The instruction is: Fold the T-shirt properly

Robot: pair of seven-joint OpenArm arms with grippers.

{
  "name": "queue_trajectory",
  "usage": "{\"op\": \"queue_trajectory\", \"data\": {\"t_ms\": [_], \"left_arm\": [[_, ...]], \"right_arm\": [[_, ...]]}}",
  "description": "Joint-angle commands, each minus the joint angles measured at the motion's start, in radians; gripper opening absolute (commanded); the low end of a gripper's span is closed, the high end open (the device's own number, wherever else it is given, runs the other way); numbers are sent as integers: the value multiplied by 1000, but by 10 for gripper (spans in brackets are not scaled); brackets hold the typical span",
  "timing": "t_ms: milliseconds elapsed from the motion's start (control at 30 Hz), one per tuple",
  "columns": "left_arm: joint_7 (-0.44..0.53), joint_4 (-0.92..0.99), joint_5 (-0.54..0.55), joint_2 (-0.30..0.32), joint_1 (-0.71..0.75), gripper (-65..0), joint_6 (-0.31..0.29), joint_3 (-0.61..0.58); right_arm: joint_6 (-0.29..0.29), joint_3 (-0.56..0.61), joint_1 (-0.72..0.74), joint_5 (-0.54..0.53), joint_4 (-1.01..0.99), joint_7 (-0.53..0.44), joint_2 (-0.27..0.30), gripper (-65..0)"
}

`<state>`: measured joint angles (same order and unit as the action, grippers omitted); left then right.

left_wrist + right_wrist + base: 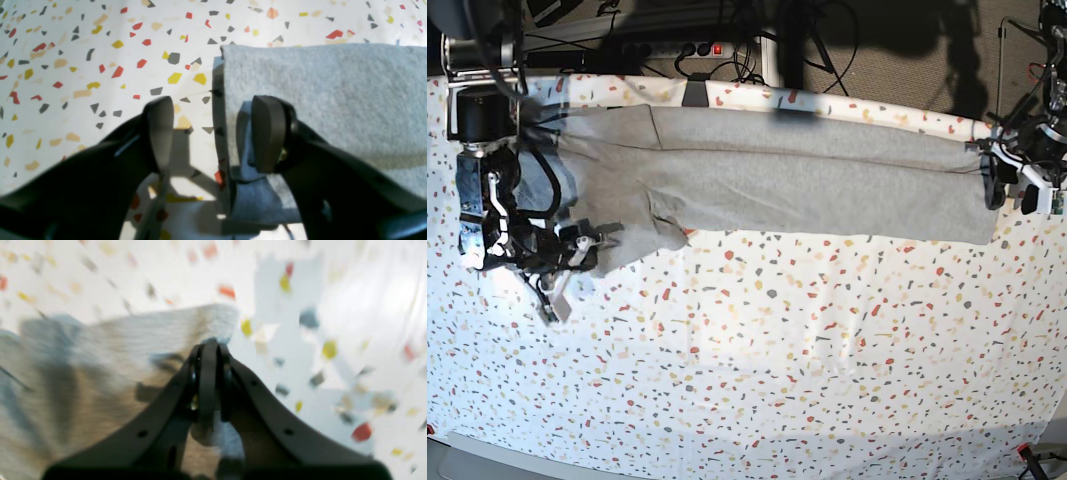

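Observation:
The grey T-shirt lies as a long folded strip across the far part of the table, plain side up. In the base view my right gripper is at the strip's left end, by a bunched lower corner. The blurred right wrist view shows that gripper shut on an edge of the T-shirt. My left gripper is at the strip's right end. In the left wrist view it stands open across the end edge of the T-shirt, one finger over the fabric, the other over the cloth.
A white cloth speckled with coloured flecks covers the table. A power strip and cables lie beyond the far edge. The right arm's body stands over the shirt's left end.

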<state>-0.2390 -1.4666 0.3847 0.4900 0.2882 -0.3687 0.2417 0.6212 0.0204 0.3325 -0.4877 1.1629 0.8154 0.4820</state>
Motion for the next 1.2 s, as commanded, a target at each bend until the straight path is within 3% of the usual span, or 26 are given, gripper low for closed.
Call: {"op": "queue_trajectory", "data": {"t_ms": [0,67,200,533,833,933,967,1033,1100,1167], "left_arm": [[31,-19,8,20,-8,-290,2,8],[31,-19,8,20,-8,-290,2,8],[31,-19,8,20,-8,-290,2,8],[31,-19,8,20,-8,-290,2,8],[31,-19,9,21,-8,-290,2,8],[31,-19,9,21,-8,-289,2,8],[31,-19,9,20,-8,-289,2,8],[31,-19,9,21,-8,-289,2,8],[31,-19,9,24,-9,-289,3,8],[31,-19,9,35,-9,-289,3,9]], "right_arm": [[12,-7,30,-13,48,-2,13,-650],[41,-7,21,-13,121,42,8,-650],[45,-7,-73,-12,353,81,-5,-650],[45,-7,-475,-5,847,39,-11,-650],[45,-7,-669,135,903,-116,-11,-650],[45,-7,-674,138,903,-101,-11,-650],[45,-7,-673,138,903,-89,-11,-620],[45,-7,-673,141,903,-89,-11,-456],[45,-7,-673,141,903,-90,-11,-333],[45,-7,-673,141,903,-90,-11,-302]]}}
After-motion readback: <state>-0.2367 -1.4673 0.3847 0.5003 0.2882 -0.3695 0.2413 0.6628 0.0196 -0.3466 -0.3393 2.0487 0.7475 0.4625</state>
